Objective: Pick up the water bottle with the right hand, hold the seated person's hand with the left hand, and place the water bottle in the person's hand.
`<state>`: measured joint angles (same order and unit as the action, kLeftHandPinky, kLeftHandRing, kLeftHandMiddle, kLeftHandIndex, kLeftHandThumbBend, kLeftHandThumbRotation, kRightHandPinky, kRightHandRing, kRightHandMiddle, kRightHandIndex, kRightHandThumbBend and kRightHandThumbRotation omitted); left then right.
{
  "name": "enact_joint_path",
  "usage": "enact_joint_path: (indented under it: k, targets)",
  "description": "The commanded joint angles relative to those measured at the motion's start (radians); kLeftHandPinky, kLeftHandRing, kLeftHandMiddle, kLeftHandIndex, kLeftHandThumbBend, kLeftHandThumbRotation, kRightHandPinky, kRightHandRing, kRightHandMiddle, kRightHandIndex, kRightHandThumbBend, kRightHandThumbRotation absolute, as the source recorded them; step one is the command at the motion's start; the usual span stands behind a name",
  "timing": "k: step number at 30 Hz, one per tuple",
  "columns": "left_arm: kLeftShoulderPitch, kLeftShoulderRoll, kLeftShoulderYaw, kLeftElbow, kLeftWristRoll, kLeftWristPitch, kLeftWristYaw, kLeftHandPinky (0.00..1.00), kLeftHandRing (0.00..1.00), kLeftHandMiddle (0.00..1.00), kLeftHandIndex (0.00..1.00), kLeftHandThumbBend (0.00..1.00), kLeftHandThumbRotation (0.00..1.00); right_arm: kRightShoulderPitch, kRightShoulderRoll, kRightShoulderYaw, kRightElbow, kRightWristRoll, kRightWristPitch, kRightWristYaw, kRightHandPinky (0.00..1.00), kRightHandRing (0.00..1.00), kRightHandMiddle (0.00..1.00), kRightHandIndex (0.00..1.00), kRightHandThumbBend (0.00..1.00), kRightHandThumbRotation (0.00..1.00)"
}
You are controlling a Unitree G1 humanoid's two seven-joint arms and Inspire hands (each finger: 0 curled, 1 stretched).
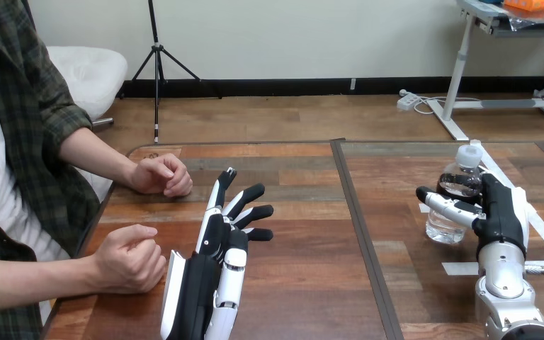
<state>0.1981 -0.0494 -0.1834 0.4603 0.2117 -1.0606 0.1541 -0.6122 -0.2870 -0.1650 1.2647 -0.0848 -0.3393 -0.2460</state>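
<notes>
Right hand point(501, 216) clasps bottle point(462, 168) (on wooden table point(304, 283)).

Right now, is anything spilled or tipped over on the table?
No, nothing stands out. The water bottle stands upright, cap on, with the right hand wrapped round it. The left hand is open over the table, beside the person's near hand and far hand, both resting on it. No spill shows.
</notes>
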Motion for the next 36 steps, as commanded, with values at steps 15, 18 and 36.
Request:
enact_joint_path:
  k: [15, 18, 36]
  targets:
    - [-0.019, -0.027, -0.003, -0.046, 0.003, -0.001, 0.000, 0.67, 0.78, 0.85, 0.97, 0.20, 1.00, -0.099, 0.003, -0.024, 0.010, 0.036, -0.005, -0.020, 0.64, 0.66, 0.69, 0.73, 0.75, 0.00]
    - [-0.018, -0.027, -0.002, -0.046, 0.003, -0.002, 0.000, 0.67, 0.78, 0.85, 0.97, 0.20, 1.00, -0.100, 0.004, -0.024, 0.012, 0.036, -0.004, -0.030, 0.61, 0.64, 0.67, 0.71, 0.76, 0.00]
    - [-0.014, -0.030, 0.000, -0.047, 0.011, 0.002, 0.007, 0.66, 0.77, 0.84, 0.96, 0.20, 1.00, -0.106, 0.006, -0.014, 0.017, 0.024, 0.011, -0.072, 0.51, 0.54, 0.55, 0.59, 0.75, 0.00]
